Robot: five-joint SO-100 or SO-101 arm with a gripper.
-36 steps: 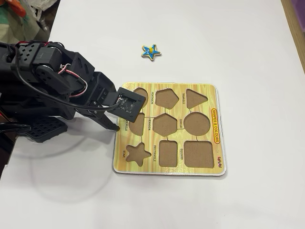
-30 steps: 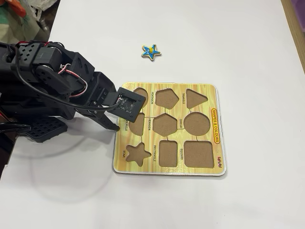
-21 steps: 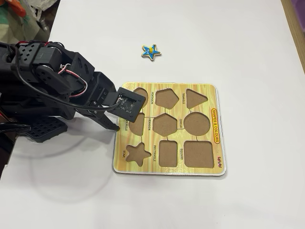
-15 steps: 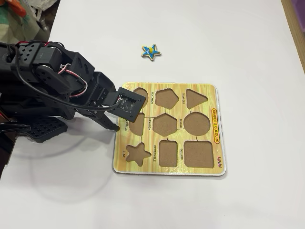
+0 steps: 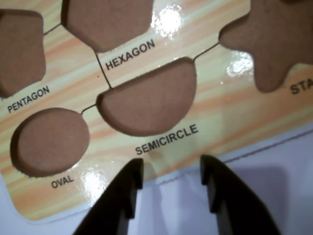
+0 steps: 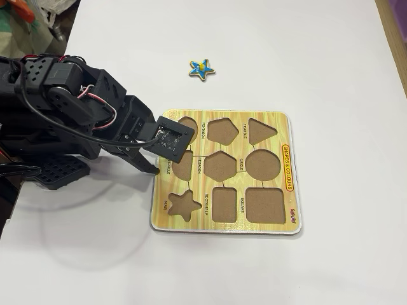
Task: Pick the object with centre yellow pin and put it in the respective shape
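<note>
My gripper [image 5: 171, 169] was empty, jaws apart with a clear gap, hovering over the left edge of the puzzle board [image 6: 273, 121] in the fixed view. In the wrist view both fingertips [image 5: 133, 172] sat just past the board's rim, right below the SEMICIRCLE recess [image 5: 146, 100]. The oval recess [image 5: 49, 139] was to its left and the hexagon recess [image 5: 107, 22] above. The star recess [image 6: 184, 204] was vacant, at the board's lower left corner in the fixed view. The blue star piece [image 6: 201, 68] with the yellow knob lay flat on the white table [image 6: 318, 51], well apart from the board, above its top edge.
</note>
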